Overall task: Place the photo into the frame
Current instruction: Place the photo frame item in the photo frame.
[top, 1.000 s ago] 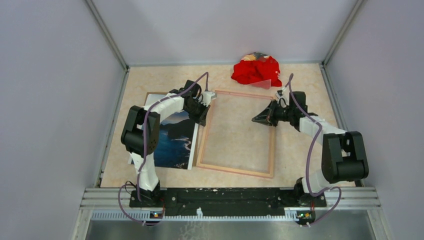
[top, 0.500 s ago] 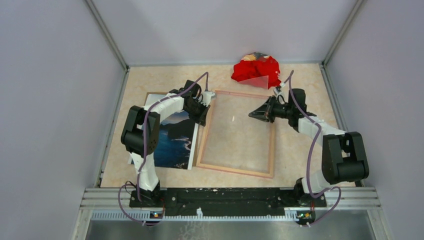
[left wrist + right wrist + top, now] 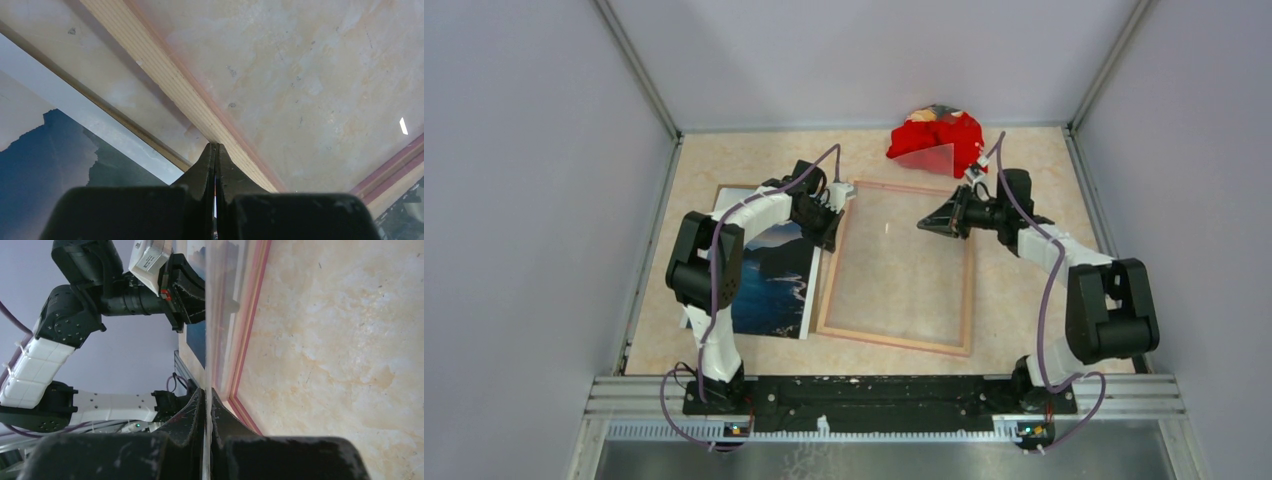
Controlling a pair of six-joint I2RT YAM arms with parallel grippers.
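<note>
The frame point(image 3: 894, 340) lies flat mid-table, tan wood side up; its pink edge point(image 3: 250, 325) shows in the right wrist view. To its left lies the photo point(image 3: 769, 285), a sea and cliff print, partly under the left arm. My left gripper point(image 3: 831, 238) is shut, its tips point(image 3: 215, 146) resting on the frame's left wooden rail point(image 3: 165, 75), beside the photo's white edge point(image 3: 100, 120). My right gripper point(image 3: 926, 226) is shut on the edge of a clear pane point(image 3: 207, 315). The pane is tilted up over the frame, with its far corner point(image 3: 939, 158) in front of the red cloth.
A red cloth heap point(image 3: 936, 135) sits at the back, just beyond the frame. Grey walls close in the table on the left, right and back. The arm bases and a metal rail point(image 3: 874, 395) run along the near edge.
My right gripper has moved up and a little left with the clear pane, tilting it higher, so its corner now overlaps the red cloth. The left arm has stayed put.
</note>
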